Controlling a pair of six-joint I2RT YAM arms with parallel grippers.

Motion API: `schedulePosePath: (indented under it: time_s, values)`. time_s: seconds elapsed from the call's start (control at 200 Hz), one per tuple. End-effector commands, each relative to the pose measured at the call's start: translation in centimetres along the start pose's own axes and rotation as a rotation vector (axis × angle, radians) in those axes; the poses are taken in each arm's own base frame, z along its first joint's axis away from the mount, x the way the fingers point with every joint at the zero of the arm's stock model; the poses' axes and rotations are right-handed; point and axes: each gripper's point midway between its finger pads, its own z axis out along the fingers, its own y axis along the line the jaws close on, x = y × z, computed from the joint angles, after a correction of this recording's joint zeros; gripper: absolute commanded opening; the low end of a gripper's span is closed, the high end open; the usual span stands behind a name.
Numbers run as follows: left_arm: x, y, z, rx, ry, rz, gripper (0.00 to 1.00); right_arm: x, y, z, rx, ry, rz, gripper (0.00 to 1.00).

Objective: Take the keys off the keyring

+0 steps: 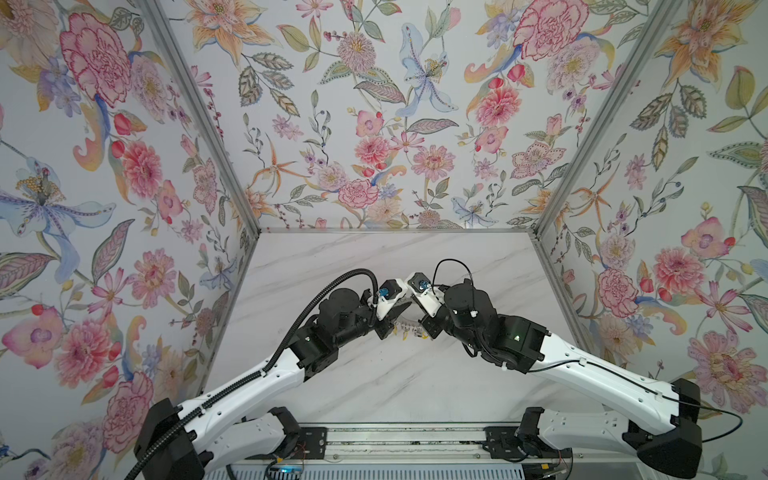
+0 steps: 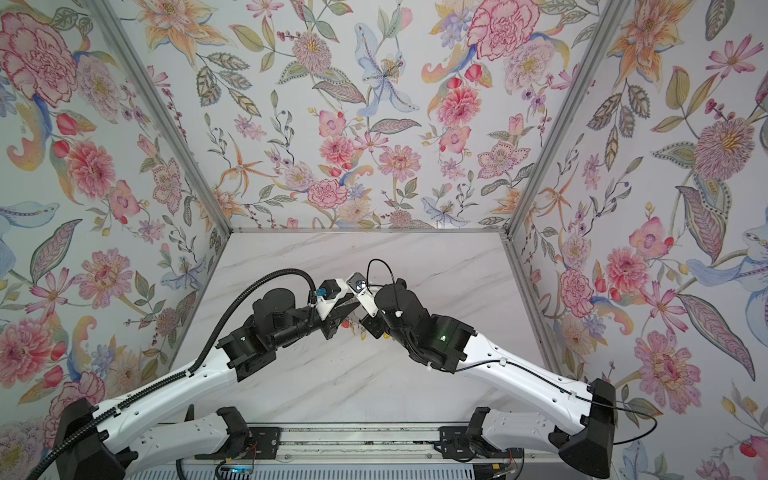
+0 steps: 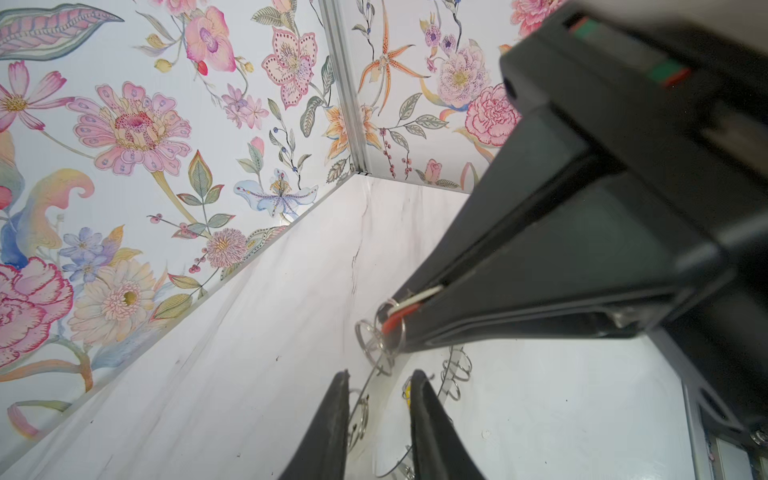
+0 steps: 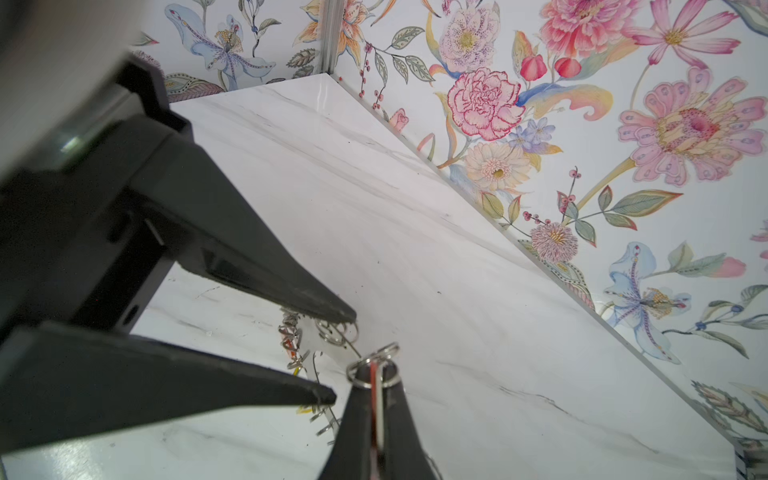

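Reached in from the lower left of both top views with the left arm (image 1: 253, 384), over a marbled counter (image 1: 374, 374) boxed in by flowered walls (image 1: 104, 166). Ended at mid-frame in the left jaws, narrowly apart and set astride the rim of the keyring (image 1: 409, 325). Could not tell whether pressed on it yet. Judged that placing a brace, there to steady the keyring against a pull from the other side.

Found the keyring between the two arms, high over the counter and largely hidden in the top views. Made it out at bottom centre of the left wrist view as a thin edge fringed with wire loops (image 3: 455, 370), with a yellow key (image 3: 406, 390) close beside the jaws. Hung clear of the counter.

Saw, just right of that, the right jaws pinched shut on a red key (image 4: 375, 386), gripped flat by its tag with the loop (image 4: 353, 376) jutting past the tips. Judged the tag the broadest hold on offer, and the loop left free for working off the rim. Trailed away to the lower right along the right arm (image 1: 602, 382).

Read no brand, label or writing anywhere.
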Motion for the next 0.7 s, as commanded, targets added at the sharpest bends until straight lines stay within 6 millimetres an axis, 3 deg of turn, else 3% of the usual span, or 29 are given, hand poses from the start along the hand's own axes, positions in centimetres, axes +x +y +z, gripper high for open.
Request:
schedulePosePath:
  time_s: [0.0,0.32,0.51,0.691]
  values:
    - [-0.9,0.3,0.3,-0.005,-0.033,0.038,0.26,-2.8,-0.8,-1.5,0.009,-0.08,0.04,0.0]
    - [-2.2,1.7,0.4,-0.075,-0.076,0.08,0.19,-2.7,-0.5,-1.4,-0.007,-0.066,0.037,0.0]
    - [-2.9,1.1,0.1,-0.047,-0.116,0.107,0.16,-2.6,-0.5,-1.3,-0.009,-0.061,0.037,0.0]
    - [-3.1,0.8,-0.3,-0.037,-0.127,0.139,0.03,-2.7,-0.4,-1.4,-0.015,-0.06,0.039,0.0]
